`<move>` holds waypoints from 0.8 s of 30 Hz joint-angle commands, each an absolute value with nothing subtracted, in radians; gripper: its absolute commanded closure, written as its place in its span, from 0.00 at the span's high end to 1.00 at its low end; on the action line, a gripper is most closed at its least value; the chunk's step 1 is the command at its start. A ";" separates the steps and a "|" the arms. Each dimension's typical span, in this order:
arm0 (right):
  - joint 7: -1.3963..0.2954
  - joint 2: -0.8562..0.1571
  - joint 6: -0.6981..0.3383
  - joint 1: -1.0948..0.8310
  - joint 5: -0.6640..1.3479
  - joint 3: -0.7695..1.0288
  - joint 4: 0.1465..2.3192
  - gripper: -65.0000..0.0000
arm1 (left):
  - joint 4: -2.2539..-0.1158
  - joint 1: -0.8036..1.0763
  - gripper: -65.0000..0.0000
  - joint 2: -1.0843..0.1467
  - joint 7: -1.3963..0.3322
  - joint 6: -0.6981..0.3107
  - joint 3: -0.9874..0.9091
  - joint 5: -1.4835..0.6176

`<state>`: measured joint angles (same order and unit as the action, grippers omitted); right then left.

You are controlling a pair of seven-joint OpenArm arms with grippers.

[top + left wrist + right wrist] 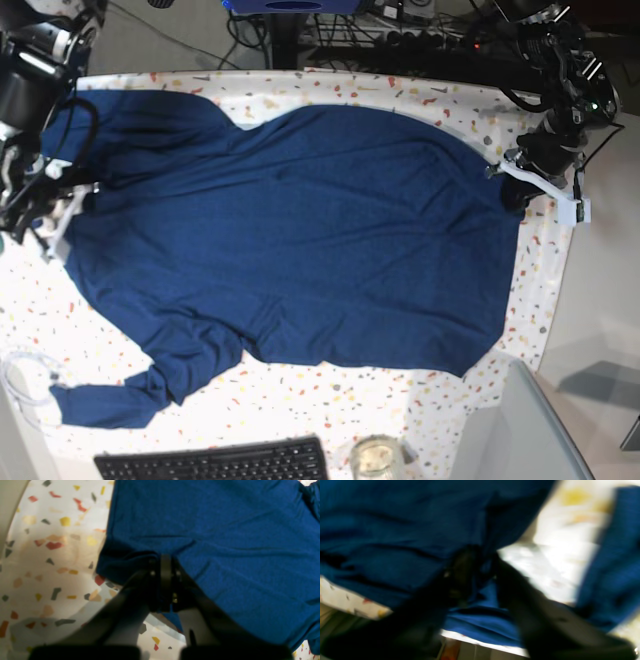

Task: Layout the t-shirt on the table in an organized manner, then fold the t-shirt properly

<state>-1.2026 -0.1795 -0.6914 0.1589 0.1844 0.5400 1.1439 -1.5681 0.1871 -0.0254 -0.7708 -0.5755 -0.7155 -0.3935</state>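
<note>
T-shirt (300,230): soft, limp, light knit spread across the table (545,270).
Left hand (165,562) pinches its hem edge; right hand (475,565) sits in cloth, grip unclear; hold hems and corners.

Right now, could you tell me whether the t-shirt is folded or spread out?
Spread out, not folded: the t-shirt lies open in one layer across the table, with one sleeve bunched near the keyboard.

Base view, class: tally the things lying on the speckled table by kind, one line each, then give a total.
T-shirt: 1
Black keyboard: 1
Glass jar: 1
Clear round item: 1
Total: 4
</note>
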 commanded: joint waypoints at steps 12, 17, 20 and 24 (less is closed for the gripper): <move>-0.892 -0.320 -0.630 0.010 0.185 0.565 1.345 0.78 | -1.583 0.214 0.00 -0.041 -0.753 -0.578 -0.719 -0.403; -0.696 -0.386 -0.495 0.008 0.185 0.518 1.178 0.78 | -1.583 0.228 0.00 -0.041 -0.753 -0.578 -0.719 -0.404; -0.622 -0.430 -0.483 0.018 0.185 0.460 1.081 0.78 | -1.583 0.231 0.00 -0.041 -0.753 -0.578 -0.719 -0.404; -0.535 -0.461 -0.479 0.081 0.185 0.404 0.931 0.78 | -1.583 0.240 0.00 -0.041 -0.753 -0.578 -0.719 -0.404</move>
